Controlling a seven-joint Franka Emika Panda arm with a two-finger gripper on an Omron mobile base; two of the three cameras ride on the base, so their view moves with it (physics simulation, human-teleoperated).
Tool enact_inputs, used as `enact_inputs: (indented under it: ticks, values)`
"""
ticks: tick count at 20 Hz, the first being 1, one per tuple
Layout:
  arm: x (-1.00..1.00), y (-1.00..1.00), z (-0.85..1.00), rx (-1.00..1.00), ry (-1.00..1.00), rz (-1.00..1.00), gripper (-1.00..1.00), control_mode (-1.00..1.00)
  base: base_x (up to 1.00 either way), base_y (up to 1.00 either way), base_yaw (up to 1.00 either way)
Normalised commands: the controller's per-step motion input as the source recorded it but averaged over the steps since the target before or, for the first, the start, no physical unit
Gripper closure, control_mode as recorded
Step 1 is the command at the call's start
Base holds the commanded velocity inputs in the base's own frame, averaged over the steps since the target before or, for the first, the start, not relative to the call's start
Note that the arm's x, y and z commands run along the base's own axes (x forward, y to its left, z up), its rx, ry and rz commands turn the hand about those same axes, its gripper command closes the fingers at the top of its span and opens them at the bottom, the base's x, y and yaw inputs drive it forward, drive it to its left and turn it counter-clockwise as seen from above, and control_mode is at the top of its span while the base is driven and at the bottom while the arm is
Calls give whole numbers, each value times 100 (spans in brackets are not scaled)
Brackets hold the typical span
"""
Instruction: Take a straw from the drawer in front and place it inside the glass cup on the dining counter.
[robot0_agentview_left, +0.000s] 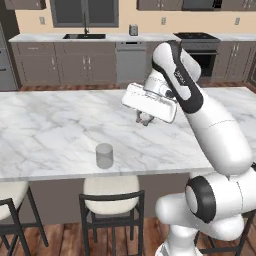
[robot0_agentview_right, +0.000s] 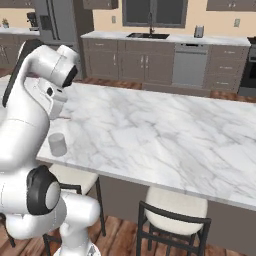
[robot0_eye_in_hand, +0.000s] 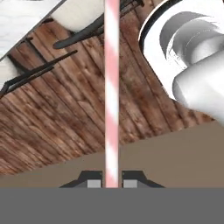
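Currently, pincer: in the hand view the pincer (robot0_eye_in_hand: 112, 183) is clenched on the straw (robot0_eye_in_hand: 112, 87), its two dark tips pressed to either side of the stem at the bottom of the picture; the pink-and-white striped stick runs straight up from them across the view.
Behind the straw: wooden floor, the dark frame of a stool (robot0_eye_in_hand: 65, 41) and a corner of marble — so the hand seems to look down past the counter's edge.
Glass cup: the glass cup (robot0_agentview_left: 104, 155) stands upright and alone on the near part of the dining counter (robot0_agentview_left: 60, 120), just inside its front edge above the stools; from the right base view it sits beside the arm (robot0_agentview_right: 57, 144).
Hand over the counter: in the left base view the wrist hangs above the marble, farther in than the cup and off to its right, well apart from it.
Step in hand: a judgement — the straw is already fetched and the carry to the cup is under way; the drop is not yet done.
Next move: likely bring the hand back toward the near edge until the straw's lower end stands over the cup's mouth, tip it upright, lower it inside the rim, then release — the mouth is narrow, so alignment matters.
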Motion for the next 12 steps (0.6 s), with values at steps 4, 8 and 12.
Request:
enact_inputs:
  ticks: [4, 8, 12]
  values:
    - [36, 22, 32, 45, 48, 14, 100, -100, 0, 0, 0]
    - [27, 33, 20, 36, 51, 2, 100, -100, 0, 0, 0]
    - [49, 37, 1, 17, 40, 0, 100, -100, 0, 0, 0]
